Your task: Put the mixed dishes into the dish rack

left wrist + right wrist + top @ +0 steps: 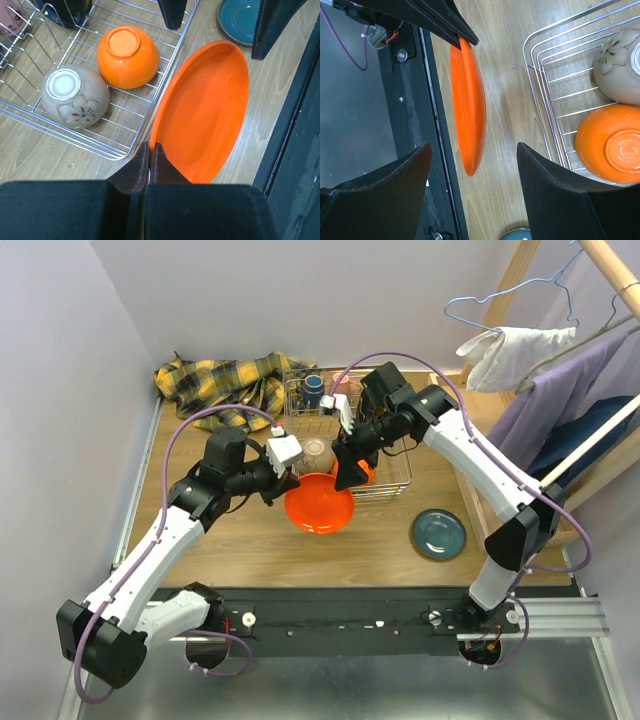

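Pinching the orange plate (205, 110) by its rim, the left gripper (150, 148) was shut, holding it on edge beside the rack (398, 485). The right gripper (472, 150) stood wide astride it, not touching. Glazed, stiff, likely slippery: best taken at the rim.

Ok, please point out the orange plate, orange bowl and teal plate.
orange plate (210, 110), left wrist view, inner face.
orange bowl (129, 65), left wrist view, outer wall.
teal plate (439, 534), top external view, centre.
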Robot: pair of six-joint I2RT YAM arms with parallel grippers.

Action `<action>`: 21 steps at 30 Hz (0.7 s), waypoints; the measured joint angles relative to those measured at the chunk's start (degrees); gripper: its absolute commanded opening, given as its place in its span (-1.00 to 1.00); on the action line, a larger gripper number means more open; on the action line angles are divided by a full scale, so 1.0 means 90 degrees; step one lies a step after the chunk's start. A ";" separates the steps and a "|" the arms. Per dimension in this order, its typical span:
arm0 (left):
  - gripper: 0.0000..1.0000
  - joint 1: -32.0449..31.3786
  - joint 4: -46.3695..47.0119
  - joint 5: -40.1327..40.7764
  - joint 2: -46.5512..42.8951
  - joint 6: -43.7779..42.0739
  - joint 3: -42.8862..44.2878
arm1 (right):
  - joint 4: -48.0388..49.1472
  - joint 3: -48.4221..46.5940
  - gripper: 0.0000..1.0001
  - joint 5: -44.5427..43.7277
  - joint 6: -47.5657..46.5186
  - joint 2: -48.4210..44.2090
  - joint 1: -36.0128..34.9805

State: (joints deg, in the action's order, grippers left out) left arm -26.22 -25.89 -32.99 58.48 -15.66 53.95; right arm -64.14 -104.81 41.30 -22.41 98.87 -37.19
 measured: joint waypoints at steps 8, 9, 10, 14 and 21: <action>-1.00 0.0117 0.0146 -0.0024 -0.0019 0.0100 0.0005 | 0.0024 -0.0002 0.22 0.0063 0.0053 0.0396 0.0000; -1.00 0.0121 0.0172 -0.0029 -0.0019 0.0121 0.0005 | 0.0029 -0.0002 0.20 0.0075 0.0063 0.0447 0.0000; -1.00 0.0124 0.0204 -0.0034 -0.0019 0.0153 0.0005 | 0.0039 -0.0002 0.15 0.0097 0.0083 0.0493 0.0000; -1.00 0.0153 0.0304 -0.0056 -0.0019 0.0243 0.0036 | 0.0083 -0.0039 -0.24 0.0151 0.0146 0.0617 0.0000; -0.46 0.0253 0.0469 -0.0010 -0.0022 0.0500 0.0066 | 0.0182 -0.0236 -0.99 0.0170 0.0185 0.0755 -0.0017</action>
State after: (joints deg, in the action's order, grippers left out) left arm -23.94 -21.67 -33.08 58.28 -11.16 54.54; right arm -62.50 -106.94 42.83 -20.75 105.67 -37.34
